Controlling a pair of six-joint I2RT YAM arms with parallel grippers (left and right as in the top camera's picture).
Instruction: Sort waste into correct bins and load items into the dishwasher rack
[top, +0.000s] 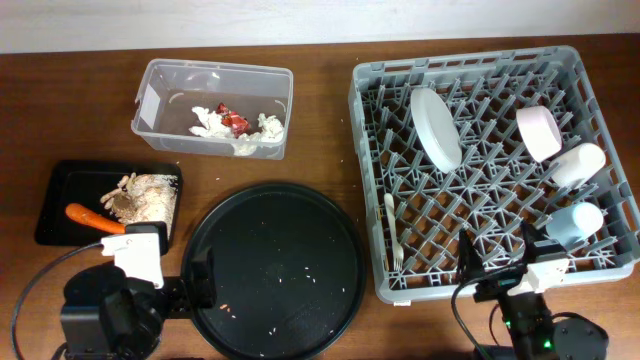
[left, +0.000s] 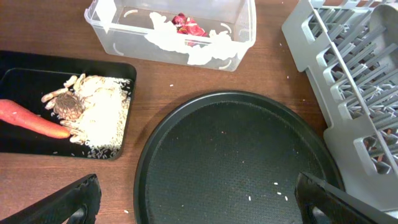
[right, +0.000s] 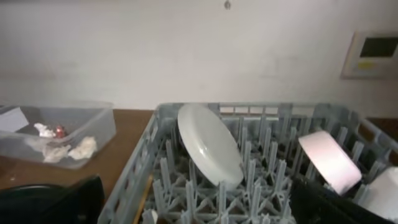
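- Nearest the robot, the left tool (left: 196, 186) hangs with its fingers spread wide and nothing between them, above the left rim of a large round black tray (top: 275, 265).
- The right tool (right: 196, 190) is likewise spread wide and empty, at the near edge of the dishwasher rack (top: 400, 290).
- The round tray holds only a scatter of pale crumbs.
- Left of it on the wooden counter (top: 60, 100), just ahead of the left tool, lies the shallow black tray (top: 60, 185). It holds the orange carrot (top: 92, 217), the beige food scraps (top: 150, 195) and the small brown lump (left: 67, 106).
- In the rack's near left part, ahead and to the left of the right tool, lies the white fork (top: 392, 235), its long axis running near to far.
- Deeper in the rack, the white plate (top: 437, 128) stands on edge between pegs. The pinkish bowl (top: 539, 132), white cup (top: 578, 163) and pale blue cup (top: 575, 222) sit along its right side.
- Farthest on the left, the clear tub (top: 220, 67) holds the crumpled tissues (top: 245, 135) and the red wrapper (top: 235, 122).
- Judgement: nothing is left loose to pick up, so the sorting looks complete. The left arm is nearer the bins, the right nearer the rack.
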